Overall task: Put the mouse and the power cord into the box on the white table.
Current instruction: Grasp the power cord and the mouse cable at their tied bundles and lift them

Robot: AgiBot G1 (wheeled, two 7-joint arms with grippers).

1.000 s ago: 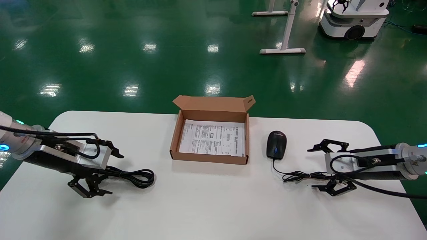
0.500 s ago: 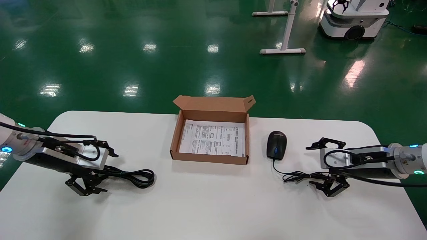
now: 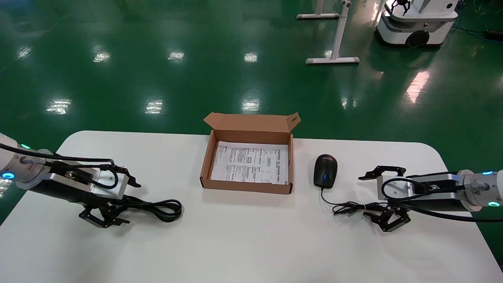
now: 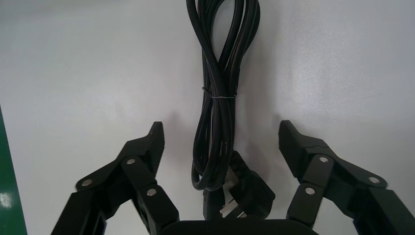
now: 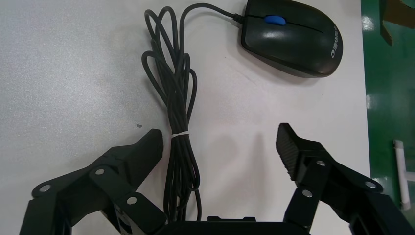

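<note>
1. Nothing packed yet. The shallow brown cardboard box (image 3: 247, 163), flap lid open at its far side, sits mid-table on the large white table (image 3: 251, 243) and holds only the white printed sheet (image 3: 251, 162) lining its bottom.
2. The thick black coiled power cord (image 3: 157, 207) lies on the table left of the box, well apart from it. Left gripper (image 3: 112, 198) straddles its plug end, fingers spread wide, not clamped; in the left wrist view the chunky plug (image 4: 242, 188) and loops (image 4: 218, 98) lie between the open fingers (image 4: 142, 156).
3. The small black oval mouse (image 3: 325, 170) with blue scroll wheel rests just right of the box; its thin bundled cable (image 3: 353, 207) trails nearer and rightwards.
4. Right gripper (image 3: 385, 196) is low over the cable bundle, fingers released, gripping nothing; the wrist view shows the bundle (image 5: 178, 117) running in beside one finger (image 5: 139, 156), the mouse (image 5: 292, 36) beyond.
5. Judgement: both grasps, lifts and placements remain.
6. Surroundings: green glossy floor (image 3: 157, 59), white stand legs (image 3: 334, 59) and another white robot base (image 3: 416, 23) far right. Nothing blocks either route; the box walls need clearing, and dangling cable could snag the rim.
</note>
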